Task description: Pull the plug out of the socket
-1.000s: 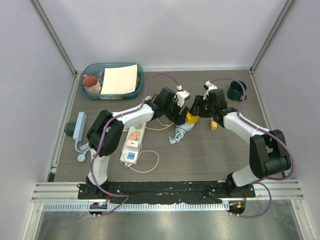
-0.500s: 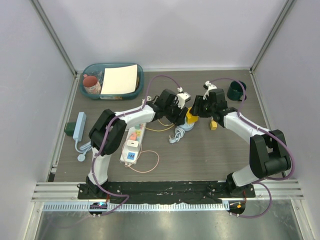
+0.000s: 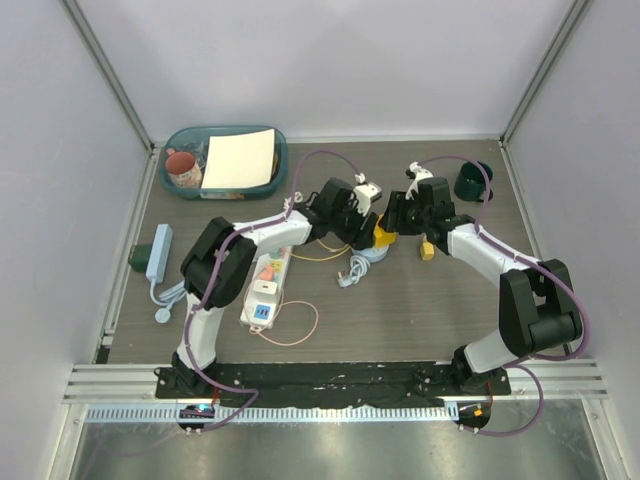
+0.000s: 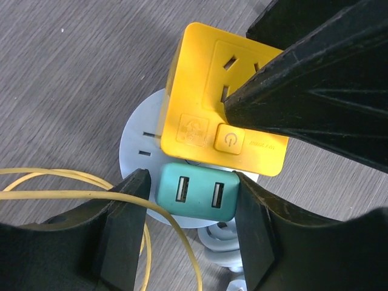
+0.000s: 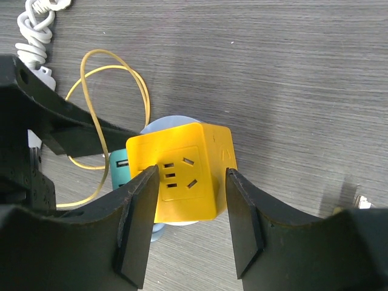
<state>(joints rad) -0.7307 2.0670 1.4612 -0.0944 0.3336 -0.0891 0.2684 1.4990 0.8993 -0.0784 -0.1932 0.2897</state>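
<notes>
Okay, going left to right. The socket (image 3: 274,255) lies left of centre on the table, running toward the near edge. The plug (image 3: 264,291) sits in it near the near end, beside the blue outlet face, and nothing is touching it. Both my grippers are well apart from it, further right.

My left gripper (image 4: 189,182) has its jaws spread either side of a teal USB block (image 4: 197,195) on a round pale-blue base (image 4: 136,136), with a gap showing on one side, so no grip. My right gripper (image 5: 192,179) hangs over the yellow cube (image 5: 182,176) with its fingers parted. I can't tell whether they pinch it.

My guess on handling: the plug is hard, smooth, light plastic, stiff, held only by prong friction. The strip looks light too and would likely lift with it. I'd pin the strip with one gripper, pinch the plug's two opposite side faces low down, and pull straight up without twisting. The slick sides may slip.
</notes>
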